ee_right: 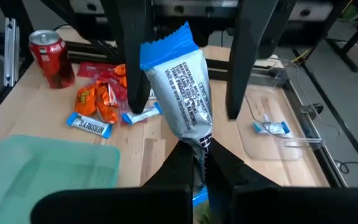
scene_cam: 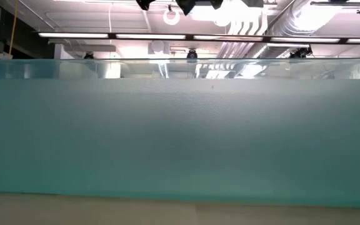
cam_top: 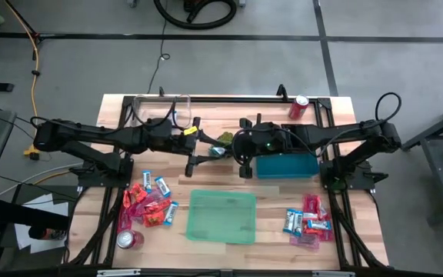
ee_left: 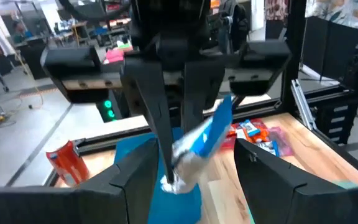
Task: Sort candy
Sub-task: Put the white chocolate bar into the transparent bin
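Mid-bench, the right tool (ee_right: 199, 163) pinches a crinkly silver-and-blue wrapped candy (ee_right: 178, 93) by one end, held upright between the left tool's (ee_left: 194, 171) spread fingers. Glossy sweets (cam_top: 148, 204) lie in two heaps beside a frosted green tray (cam_top: 221, 217) on the wooden bench (cam_top: 360, 231).

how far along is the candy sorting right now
Early. Done: one blue candy lies in the clear tray. In hand: the right hand pinches a blue-and-white candy mid-table, facing the open left hand. Left: the piles by the left can and on the right; the green tray holds none that I can see.
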Robot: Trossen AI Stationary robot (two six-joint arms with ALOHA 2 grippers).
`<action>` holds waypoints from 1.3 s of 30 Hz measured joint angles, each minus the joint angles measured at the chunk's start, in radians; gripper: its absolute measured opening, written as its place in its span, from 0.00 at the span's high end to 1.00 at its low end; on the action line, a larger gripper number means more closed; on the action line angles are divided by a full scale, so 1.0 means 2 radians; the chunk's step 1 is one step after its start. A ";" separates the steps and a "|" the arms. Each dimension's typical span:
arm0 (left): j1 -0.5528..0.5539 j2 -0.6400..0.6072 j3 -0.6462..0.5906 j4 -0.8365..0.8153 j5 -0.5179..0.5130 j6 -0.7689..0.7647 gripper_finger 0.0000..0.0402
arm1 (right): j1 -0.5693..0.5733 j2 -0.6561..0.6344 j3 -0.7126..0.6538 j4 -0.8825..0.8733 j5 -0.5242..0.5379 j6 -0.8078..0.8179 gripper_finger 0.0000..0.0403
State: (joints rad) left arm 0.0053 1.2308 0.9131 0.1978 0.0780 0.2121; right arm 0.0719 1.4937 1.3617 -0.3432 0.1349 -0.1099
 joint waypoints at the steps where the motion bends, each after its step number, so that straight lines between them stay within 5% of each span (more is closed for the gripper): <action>1: 0.000 0.000 0.000 0.002 0.000 0.000 0.53 | 0.000 0.000 0.000 -0.002 0.001 0.000 0.99; 11: 0.000 0.000 0.000 0.006 -0.001 0.000 0.96 | 0.001 0.000 -0.001 0.000 0.010 0.001 0.94; 19: 0.015 -0.052 0.006 -0.068 -0.044 0.024 0.98 | 0.000 -0.016 -0.001 -0.010 0.083 0.030 0.70; 27: 0.111 -0.145 0.009 -0.304 -0.284 -0.012 0.99 | 0.000 -0.057 -0.001 -0.100 0.217 0.067 0.53; 33: 0.246 -0.113 -0.032 -0.379 -0.232 -0.150 0.99 | 0.000 -0.057 -0.001 -0.134 0.223 0.092 0.53; 39: 0.319 -0.035 -0.043 -0.406 -0.208 -0.244 0.98 | 0.000 -0.054 -0.001 -0.144 0.229 0.099 0.53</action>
State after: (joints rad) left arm 0.6442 1.1599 0.8272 -0.6142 -0.3384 -0.2768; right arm 0.0715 1.3857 1.3602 -0.6305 0.5932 0.0883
